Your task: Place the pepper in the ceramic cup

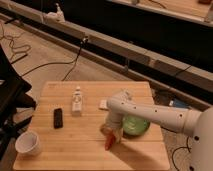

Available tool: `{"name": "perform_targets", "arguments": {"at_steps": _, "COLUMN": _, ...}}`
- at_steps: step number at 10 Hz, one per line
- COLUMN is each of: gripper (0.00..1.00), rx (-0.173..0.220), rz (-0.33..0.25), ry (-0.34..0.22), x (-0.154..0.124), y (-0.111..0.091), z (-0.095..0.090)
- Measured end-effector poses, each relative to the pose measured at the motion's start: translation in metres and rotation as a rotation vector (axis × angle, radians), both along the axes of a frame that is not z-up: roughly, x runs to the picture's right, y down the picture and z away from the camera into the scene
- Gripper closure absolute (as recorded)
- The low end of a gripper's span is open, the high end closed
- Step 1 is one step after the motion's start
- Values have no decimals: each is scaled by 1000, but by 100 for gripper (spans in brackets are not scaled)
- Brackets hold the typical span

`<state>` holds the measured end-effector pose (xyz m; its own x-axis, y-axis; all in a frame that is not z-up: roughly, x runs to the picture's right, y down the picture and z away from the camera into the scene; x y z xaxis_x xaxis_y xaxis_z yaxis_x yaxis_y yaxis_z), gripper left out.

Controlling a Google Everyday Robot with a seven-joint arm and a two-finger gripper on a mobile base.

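Where the white arm bends down toward the near right part of the wooden surface [75, 152], the hand [112, 133] sits low right over the pepper [108, 143], whose orange-red tip shows just below it (whether the hand is apart or clamped on the pepper, I cannot tell). A green bowl [136, 125] lies just beside them. The ceramic cup [28, 143] stands upright, well apart at the near left corner. A black slab [58, 118] and a small white bottle [77, 100] lie farther back.

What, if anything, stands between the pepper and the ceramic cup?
Nothing visible does. The pincer is down at the pepper beside the green bowl; the ceramic cup sits at the picture's left, and the black slab lies behind that line.
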<state>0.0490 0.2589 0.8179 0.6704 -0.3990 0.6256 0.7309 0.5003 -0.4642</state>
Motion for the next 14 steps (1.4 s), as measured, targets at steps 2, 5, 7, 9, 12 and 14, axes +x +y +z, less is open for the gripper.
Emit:
{"name": "perform_targets", "arguments": {"at_steps": 2, "gripper": 96, "rx": 25, "rz": -10, "ry": 13, "x": 6, "y": -7, "z": -4}}
{"name": "perform_targets", "arguments": {"at_steps": 5, "gripper": 100, "rx": 74, "rz": -9, "ry": 5, "x": 1, "y": -32, "z": -16}}
{"name": "perform_targets", "arguments": {"at_steps": 7, "gripper": 100, "rx": 108, "rz": -5, "ry": -25, "x": -11, "y": -52, "z": -21}}
{"name": "perform_targets", "arguments": {"at_steps": 9, "gripper": 100, "rx": 175, "rz": 62, "ry": -67, "x": -34, "y": -96, "z": -23}}
{"name": "perform_targets", "arguments": {"at_steps": 12, "gripper": 100, "rx": 250, "rz": 123, "ry": -132, "x": -76, "y": -158, "z": -22}}
{"name": "perform_targets", "arguments": {"at_steps": 14, "gripper": 100, "rx": 300, "rz": 106, "ry": -223, "x": -127, "y": -197, "z": -28}}
